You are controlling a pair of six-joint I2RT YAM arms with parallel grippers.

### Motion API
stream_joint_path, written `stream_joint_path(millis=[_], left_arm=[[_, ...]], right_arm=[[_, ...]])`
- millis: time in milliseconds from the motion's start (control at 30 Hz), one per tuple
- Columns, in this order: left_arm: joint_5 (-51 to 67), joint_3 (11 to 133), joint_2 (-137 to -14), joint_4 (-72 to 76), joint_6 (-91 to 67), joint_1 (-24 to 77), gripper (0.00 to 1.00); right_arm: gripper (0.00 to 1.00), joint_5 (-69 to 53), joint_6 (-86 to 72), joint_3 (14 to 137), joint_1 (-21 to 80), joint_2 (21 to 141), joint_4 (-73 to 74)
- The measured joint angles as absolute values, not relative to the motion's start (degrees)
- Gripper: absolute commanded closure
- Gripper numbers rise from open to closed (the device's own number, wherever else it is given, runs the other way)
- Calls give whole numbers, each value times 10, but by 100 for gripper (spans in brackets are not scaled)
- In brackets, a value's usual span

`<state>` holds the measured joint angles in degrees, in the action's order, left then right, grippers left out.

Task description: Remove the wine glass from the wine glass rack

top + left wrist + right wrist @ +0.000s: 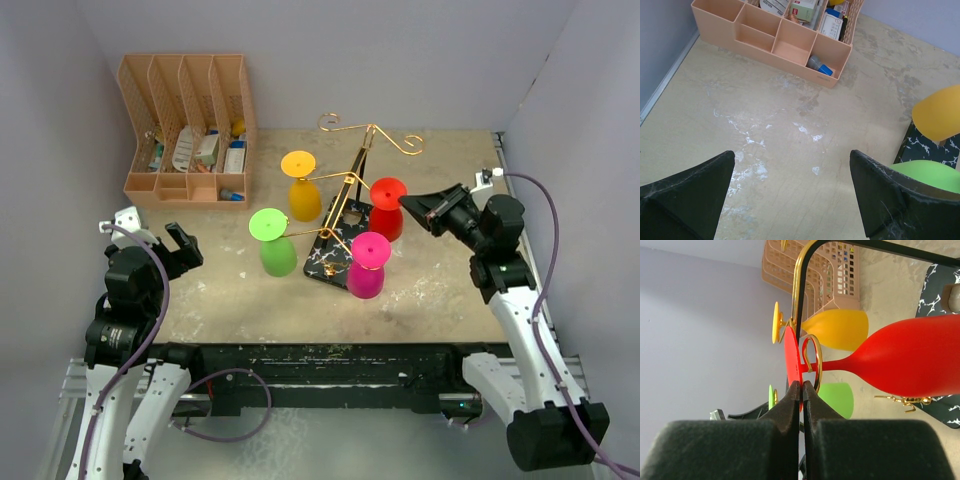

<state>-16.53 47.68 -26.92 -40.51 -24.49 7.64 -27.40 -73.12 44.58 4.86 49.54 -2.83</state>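
Top external: four wine glasses (300, 199) hang on one gold rack (327, 258).

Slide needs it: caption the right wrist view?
Shut right end effector at foot of red wine glass hanging on gold rack.

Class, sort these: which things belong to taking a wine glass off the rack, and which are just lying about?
In the job: gold wire wine glass rack on black marble-look base; red plastic wine glass; right gripper, shut on its foot.
Lying about: peach plastic file organiser; yellow glass; green glass; pink glass; open left gripper.
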Motion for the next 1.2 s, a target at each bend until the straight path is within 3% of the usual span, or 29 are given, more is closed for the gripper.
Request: stream_joint_path(millis=[700,1200], left_arm=[[-168,477,-269,-405,-245,76,1],[-168,477,-269,-405,-245,76,0]], right_arm=[[100,-275,-718,518,50,571,-60],[100,-187,-676,561,50,610,-69]])
